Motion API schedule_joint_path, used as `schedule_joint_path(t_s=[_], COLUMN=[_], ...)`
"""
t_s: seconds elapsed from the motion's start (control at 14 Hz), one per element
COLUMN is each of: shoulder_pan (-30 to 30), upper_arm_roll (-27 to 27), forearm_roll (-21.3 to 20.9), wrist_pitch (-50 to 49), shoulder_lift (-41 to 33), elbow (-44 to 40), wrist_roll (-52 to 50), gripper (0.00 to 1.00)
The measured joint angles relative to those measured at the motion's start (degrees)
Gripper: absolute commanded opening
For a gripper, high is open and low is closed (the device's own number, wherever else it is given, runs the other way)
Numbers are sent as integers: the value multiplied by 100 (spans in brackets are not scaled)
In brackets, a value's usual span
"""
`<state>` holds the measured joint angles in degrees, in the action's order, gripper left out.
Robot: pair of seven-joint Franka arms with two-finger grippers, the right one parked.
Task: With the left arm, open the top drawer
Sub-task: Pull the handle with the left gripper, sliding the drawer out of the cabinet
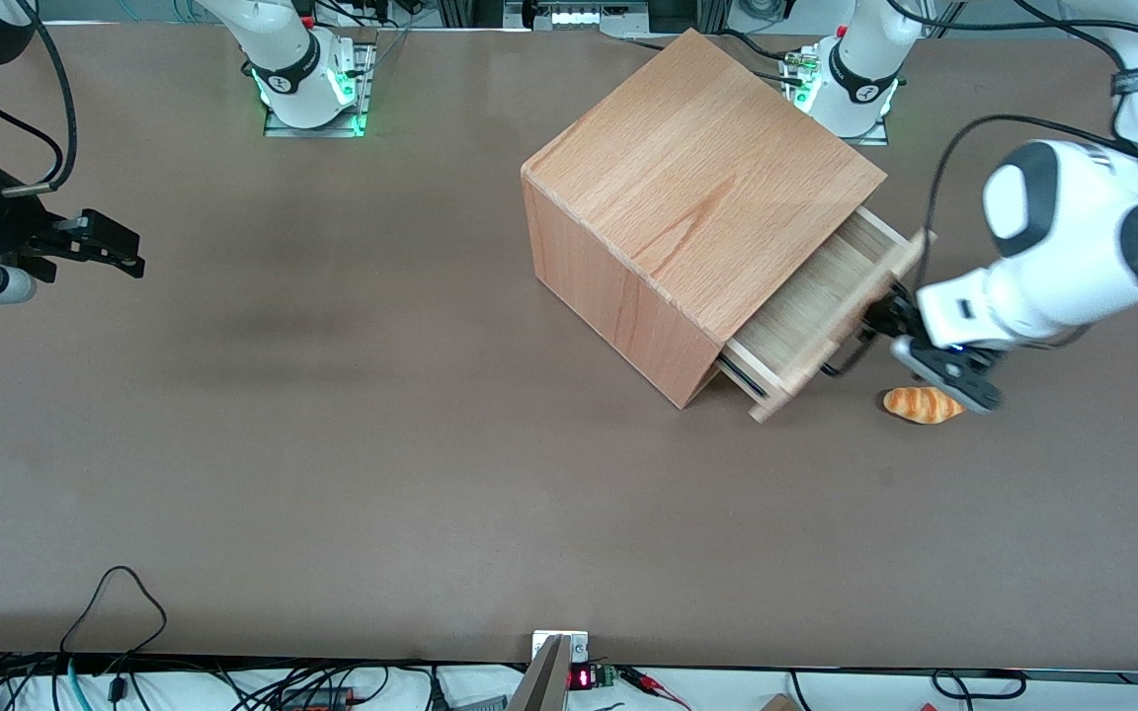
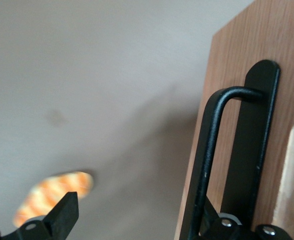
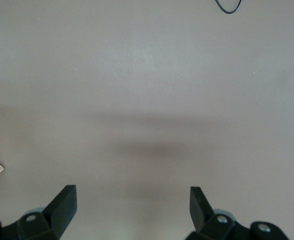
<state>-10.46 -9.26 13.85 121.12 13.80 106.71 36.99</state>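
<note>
Steadiness matters now — the left arm's small black end effector (image 1: pixel 887 318), fingers spread wide about the thin black wire handle (image 2: pixel 212 150), should pull straight along the slides. The shallow beech-wood top drawer (image 1: pixel 831 306) stands partly out of the cube cabinet (image 1: pixel 697 197) — near the desk's working-arm end.

Premises: robotics laboratory. Evidence: robot arm bases (image 1: pixel 307 84) bolted on metal plates at the counter's (image 1: pixel 332 474) edge farthest from the front camera, green indicator lights lit; loose cables (image 1: pixel 115 592) and an electronics board (image 1: pixel 584 677) along the nearest edge.
</note>
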Motion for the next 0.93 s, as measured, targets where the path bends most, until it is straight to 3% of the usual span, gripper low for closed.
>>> schedule_joint_path(t_s=[0.57, 0.93], shoulder_pan=[126, 117], upper_arm_roll=[-447, -480], forearm_roll=[1, 1], wrist_pitch=[546, -766], shoulder_lift=[408, 379], elbow=[-567, -1377], wrist_roll=[188, -512], gripper=[100, 100])
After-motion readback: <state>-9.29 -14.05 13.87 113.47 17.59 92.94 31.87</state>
